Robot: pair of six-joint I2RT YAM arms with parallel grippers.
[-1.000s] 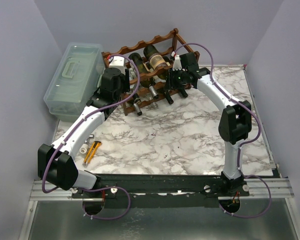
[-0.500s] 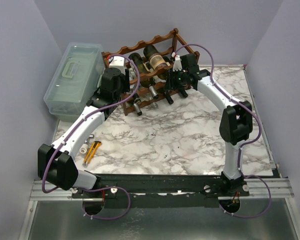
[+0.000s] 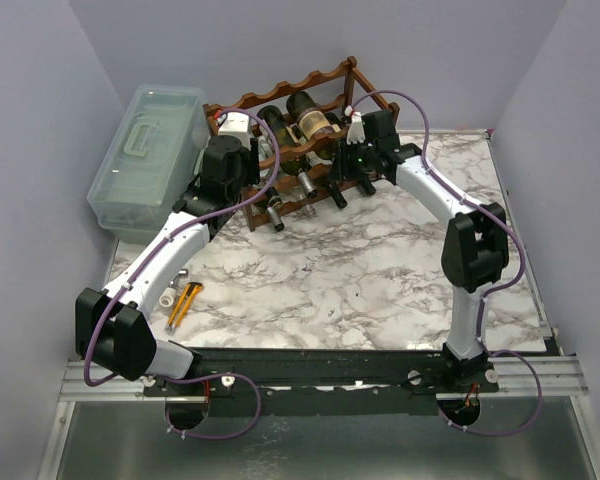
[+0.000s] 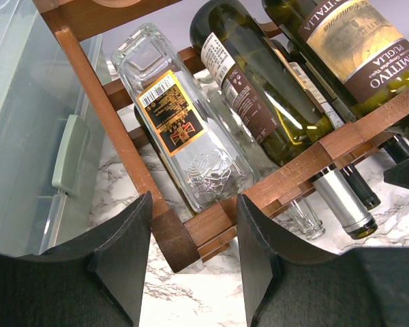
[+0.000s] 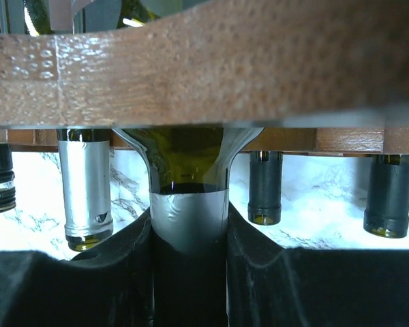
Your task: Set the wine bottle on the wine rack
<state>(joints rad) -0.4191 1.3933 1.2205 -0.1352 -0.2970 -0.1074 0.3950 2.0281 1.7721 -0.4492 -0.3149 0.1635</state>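
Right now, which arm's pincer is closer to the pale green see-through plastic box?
Left. The left pincer is beside the box, at the brown wooden rack's corner; the right pincer grips a green glass bottle's neck farther right.

Rough, pitted reddish wood on wine rack; glossy green glass, foil neck on wine bottle.

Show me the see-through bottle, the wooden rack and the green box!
see-through bottle (image 4: 184, 129): left wrist view, on its label.
wooden rack (image 3: 285, 86): top view, on its top rail.
green box (image 3: 150, 158): top view, on its lid.
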